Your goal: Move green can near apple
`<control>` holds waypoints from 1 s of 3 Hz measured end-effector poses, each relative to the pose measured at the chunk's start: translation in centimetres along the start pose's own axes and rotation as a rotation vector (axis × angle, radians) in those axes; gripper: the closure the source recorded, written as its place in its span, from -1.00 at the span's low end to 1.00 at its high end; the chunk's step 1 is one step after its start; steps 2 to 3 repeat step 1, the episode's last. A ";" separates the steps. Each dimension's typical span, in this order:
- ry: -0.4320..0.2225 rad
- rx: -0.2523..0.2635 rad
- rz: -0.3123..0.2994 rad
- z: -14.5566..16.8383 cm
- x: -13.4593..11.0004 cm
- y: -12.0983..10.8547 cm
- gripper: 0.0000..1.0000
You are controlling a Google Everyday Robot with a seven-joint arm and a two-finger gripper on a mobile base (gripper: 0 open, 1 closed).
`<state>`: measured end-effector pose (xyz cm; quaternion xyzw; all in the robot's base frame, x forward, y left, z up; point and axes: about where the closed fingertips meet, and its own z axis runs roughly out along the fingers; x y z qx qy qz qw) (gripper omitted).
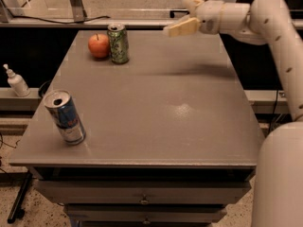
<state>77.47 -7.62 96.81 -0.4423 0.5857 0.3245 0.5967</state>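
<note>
Pincer aloft over grey table, far right

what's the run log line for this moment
green can: upright beside apple | gripper: open, empty, above table far edge | blue can: front-left corner

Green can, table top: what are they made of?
Green can: likely thin metal, printed glossy wall, silvery rim. Table top: grey laminate or painted surface, dull sheen; cannot tell which. Gripper hangs open over the table's far edge, away from the can.
</note>
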 end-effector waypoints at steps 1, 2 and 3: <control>0.001 0.009 -0.001 -0.7 0.0 -0.2 -1.00; 0.001 0.009 -0.001 -0.7 0.0 -0.2 -1.00; 0.001 0.009 -0.001 -0.7 0.0 -0.2 -1.00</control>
